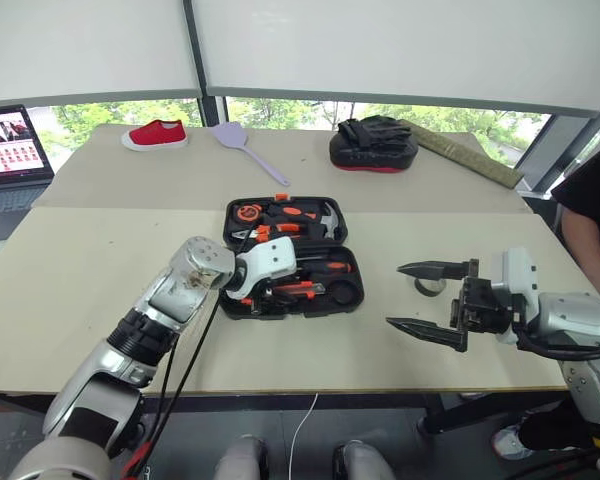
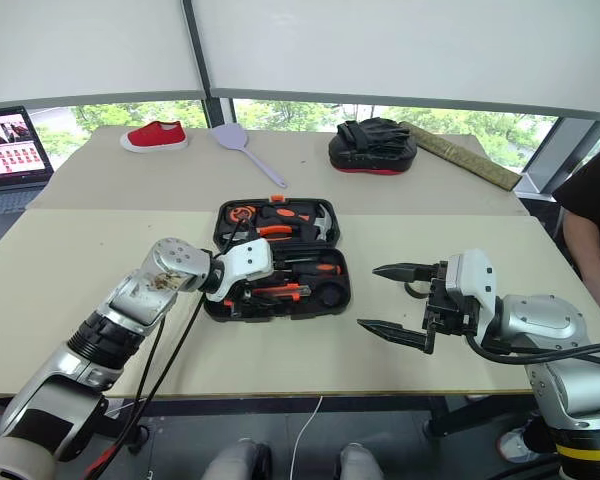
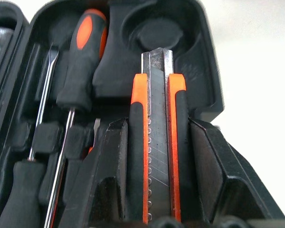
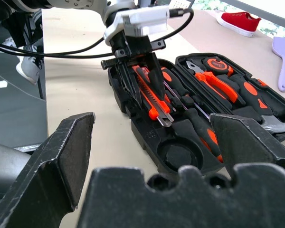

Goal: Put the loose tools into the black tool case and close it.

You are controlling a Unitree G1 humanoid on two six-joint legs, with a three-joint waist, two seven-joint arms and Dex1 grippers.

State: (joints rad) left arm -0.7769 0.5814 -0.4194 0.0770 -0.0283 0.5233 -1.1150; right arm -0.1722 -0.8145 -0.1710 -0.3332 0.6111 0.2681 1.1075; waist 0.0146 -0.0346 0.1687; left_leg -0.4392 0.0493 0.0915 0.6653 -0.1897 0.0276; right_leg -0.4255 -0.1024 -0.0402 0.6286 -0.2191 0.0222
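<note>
Now the left gripper [image 4: 145, 78] is closed on the utility knife [image 3: 157, 142] and holds it over the near half of the tool case [image 1: 342, 303]. The case lies open in the middle of the tabletop [image 1: 90, 300]. Screwdrivers [image 3: 80, 71] lie in its slots. Toward the right edge, the right gripper [image 1: 428, 300] hangs with its jaws wide apart and nothing between them. Behind it, a small dark tape roll [image 1: 429, 288] lies on the tabletop.
</note>
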